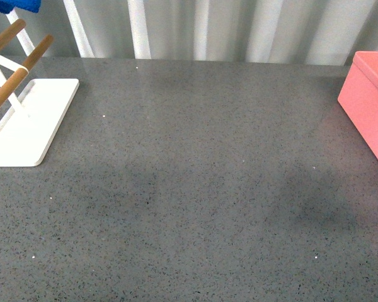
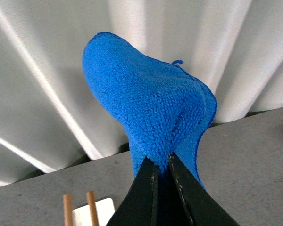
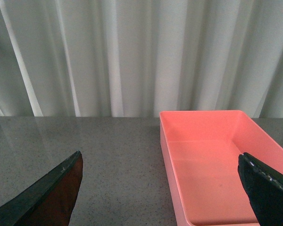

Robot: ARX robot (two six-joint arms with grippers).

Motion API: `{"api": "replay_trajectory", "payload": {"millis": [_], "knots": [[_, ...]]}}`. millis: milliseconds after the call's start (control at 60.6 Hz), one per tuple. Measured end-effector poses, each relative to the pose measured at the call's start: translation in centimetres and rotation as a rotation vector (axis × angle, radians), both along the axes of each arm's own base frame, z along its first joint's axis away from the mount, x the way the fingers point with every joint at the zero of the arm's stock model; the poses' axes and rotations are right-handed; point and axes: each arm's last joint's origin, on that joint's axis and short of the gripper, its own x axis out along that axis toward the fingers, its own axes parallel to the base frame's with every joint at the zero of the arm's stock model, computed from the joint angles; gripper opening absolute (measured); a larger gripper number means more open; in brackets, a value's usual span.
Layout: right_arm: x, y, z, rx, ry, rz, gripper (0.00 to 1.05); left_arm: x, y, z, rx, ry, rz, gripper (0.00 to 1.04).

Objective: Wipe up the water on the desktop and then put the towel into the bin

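My left gripper is shut on the bright blue fuzzy towel and holds it up in the air, well above the desktop. In the front view only a corner of the towel shows at the top left, above the rack; neither arm shows there. The dark grey speckled desktop fills that view. The salmon-pink bin stands at the right edge. My right gripper is open and empty, its fingers wide apart, above the desktop in front of the bin, which is empty.
A white flat-based rack with wooden bars stands at the far left of the desktop, below the towel; its bars also show in the left wrist view. A pleated white curtain hangs behind the desktop.
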Motion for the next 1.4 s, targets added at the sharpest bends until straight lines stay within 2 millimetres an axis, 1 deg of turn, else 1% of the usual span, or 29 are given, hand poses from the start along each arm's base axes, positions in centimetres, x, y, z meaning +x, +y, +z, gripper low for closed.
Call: {"api": "replay_trajectory", "payload": {"millis": [66,99,198,297,380,512,545,561,594,627,710,759,792,842,858,875,941,1007,1106,1172,1238,1403], "knots": [[0.0,0.0,0.0,0.000,0.000,0.000,0.98,-0.5,-1.4,-0.1,-0.039,0.004,-0.040,0.03],[0.0,0.0,0.0,0.000,0.000,0.000,0.98,-0.7,-2.3,-0.4,-0.060,0.010,-0.069,0.03],[0.0,0.0,0.0,0.000,0.000,0.000,0.98,-1.2,-4.4,-1.0,-0.118,0.024,-0.121,0.03],[0.0,0.0,0.0,0.000,0.000,0.000,0.98,-1.5,-6.8,-2.3,-0.172,0.052,-0.169,0.03],[0.0,0.0,0.0,0.000,0.000,0.000,0.98,-1.9,-8.3,-3.4,-0.203,0.078,-0.200,0.03],[0.0,0.0,0.0,0.000,0.003,0.000,0.98,-1.9,-9.4,-4.4,-0.235,0.104,-0.238,0.03],[0.1,0.0,-0.1,-0.026,0.044,0.034,0.98,-1.9,-9.6,-4.5,-0.242,0.104,-0.242,0.03],[0.1,0.0,-0.1,-0.057,0.096,0.092,0.98,-1.9,-9.6,-4.7,-0.245,0.107,-0.242,0.03],[0.3,-0.1,-0.2,-0.092,0.160,0.152,0.98,-1.9,-9.6,-5.0,-0.248,0.113,-0.243,0.03],[0.6,-0.3,-0.2,-0.123,0.191,0.204,0.98,-1.9,-9.8,-5.3,-0.250,0.119,-0.243,0.03],[2.0,-0.9,0.9,-0.158,0.186,0.285,0.98,-2.1,-10.1,-5.9,-0.259,0.135,-0.254,0.03],[3.1,-1.4,2.2,-0.164,0.145,0.314,0.98,-2.1,-10.2,-6.3,-0.258,0.141,-0.257,0.03],[4.4,-2.0,3.7,-0.164,0.102,0.333,0.98,-2.2,-10.2,-6.5,-0.263,0.142,-0.264,0.03],[5.7,-2.5,4.8,-0.158,0.073,0.344,0.98,-2.3,-10.2,-6.6,-0.268,0.137,-0.275,0.03],[6.3,-2.7,5.3,-0.155,0.062,0.349,0.98,-2.4,-10.2,-6.5,-0.270,0.134,-0.280,0.03],[7.4,-3.0,6.0,-0.136,0.050,0.366,0.98,-2.4,-10.2,-6.5,-0.276,0.129,-0.291,0.03],[10.0,-3.5,6.8,-0.080,0.052,0.390,0.98,-2.7,-10.1,-6.4,-0.290,0.119,-0.311,0.03],[12.7,-3.4,6.8,0.000,0.073,0.430,0.98,-3.1,-10.0,-6.5,-0.299,0.113,-0.327,0.03],[15.5,-2.3,5.9,0.090,0.112,0.508,0.98,-3.5,-9.7,-6.7,-0.316,0.122,-0.333,0.03],[16.5,-1.2,5.3,0.132,0.135,0.552,0.98,-3.6,-9.7,-6.7,-0.326,0.125,-0.335,0.03],[17.5,0.2,4.8,0.176,0.149,0.607,0.98,-3.8,-9.7,-6.5,-0.343,0.127,-0.336,0.03],[19.2,3.6,4.0,0.215,0.177,0.697,0.98,-4.3,-10.4,-6.1,-0.379,0.134,-0.349,0.03]]}}
